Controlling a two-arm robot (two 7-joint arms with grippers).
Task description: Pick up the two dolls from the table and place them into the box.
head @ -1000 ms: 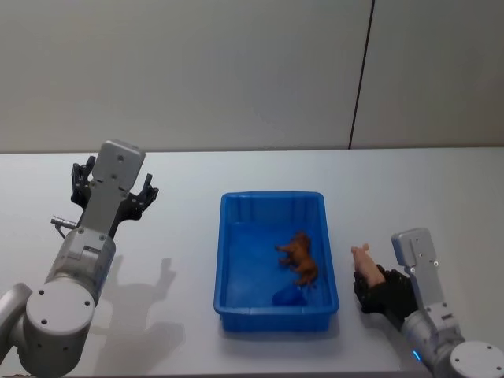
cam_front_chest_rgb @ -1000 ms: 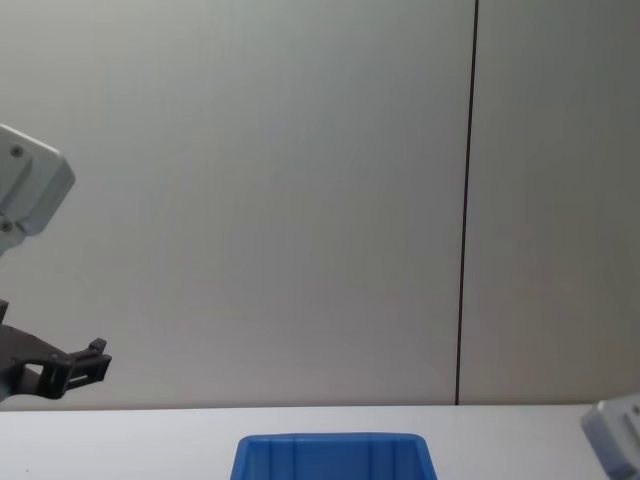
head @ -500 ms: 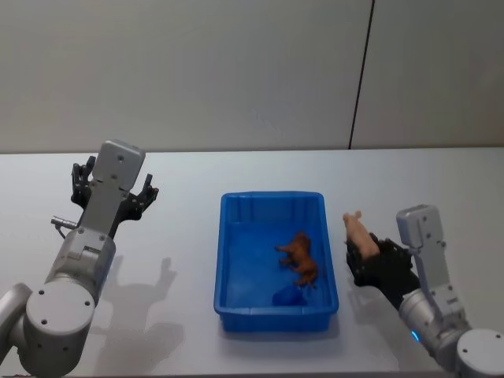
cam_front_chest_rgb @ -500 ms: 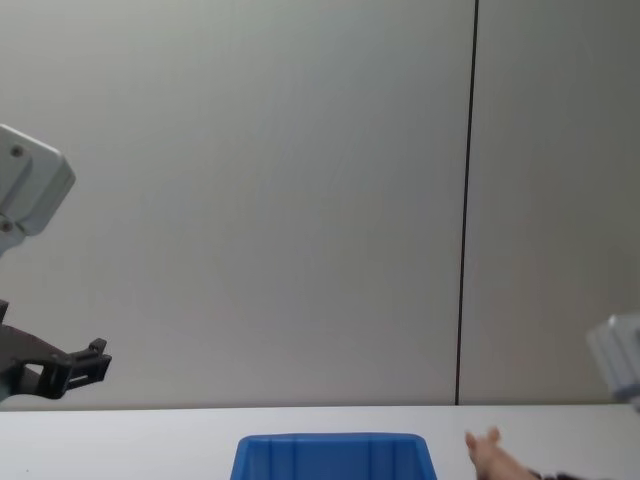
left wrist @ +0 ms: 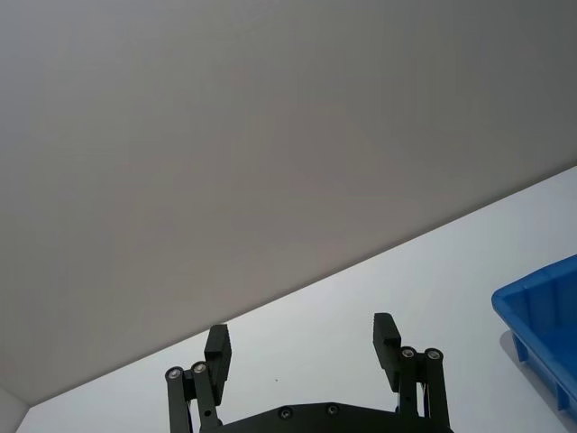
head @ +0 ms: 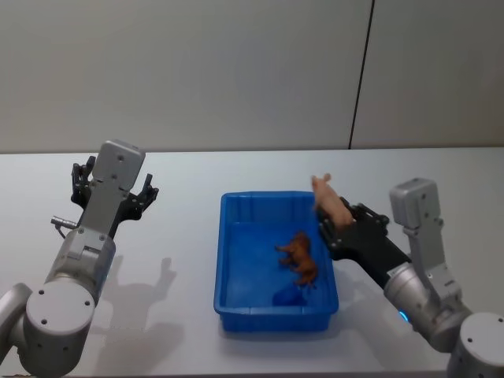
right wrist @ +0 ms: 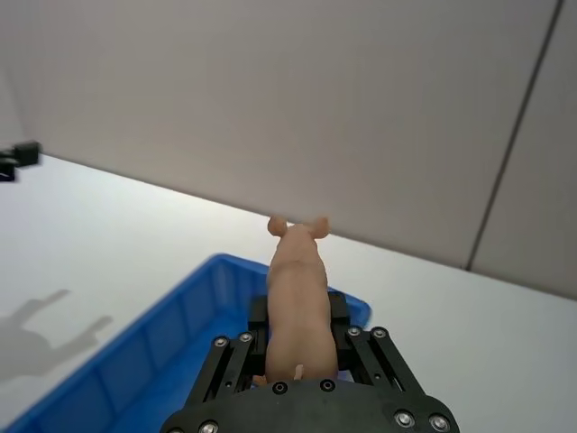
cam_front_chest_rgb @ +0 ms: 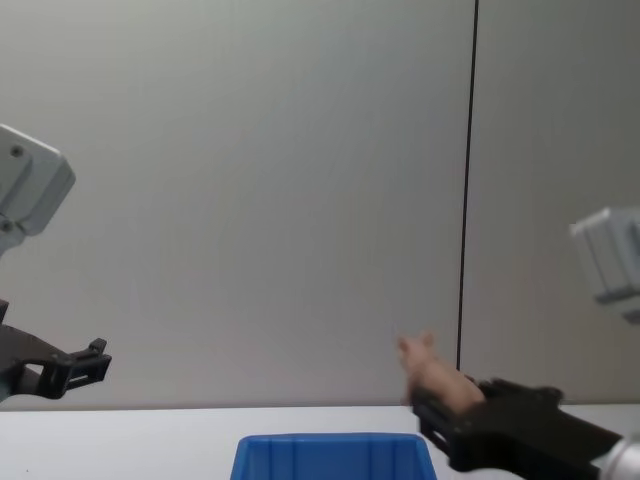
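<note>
The right gripper [head: 335, 222] clamps a pink pig-shaped doll [head: 327, 200] above the right rim of the bright blue ribbed plastic box [head: 228, 272]; a brown animal doll [head: 300, 257] lies inside. The left gripper [left wrist: 302, 346], fingers spread and empty, hangs well left of the box.

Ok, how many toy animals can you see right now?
2: a brown one lies inside the blue box; a pink pig is held by the right gripper above the box's right rim.

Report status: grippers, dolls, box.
Right gripper shut on pink pig doll, above box rim. Brown doll in box. Left gripper open, parked left. Path clear.
</note>
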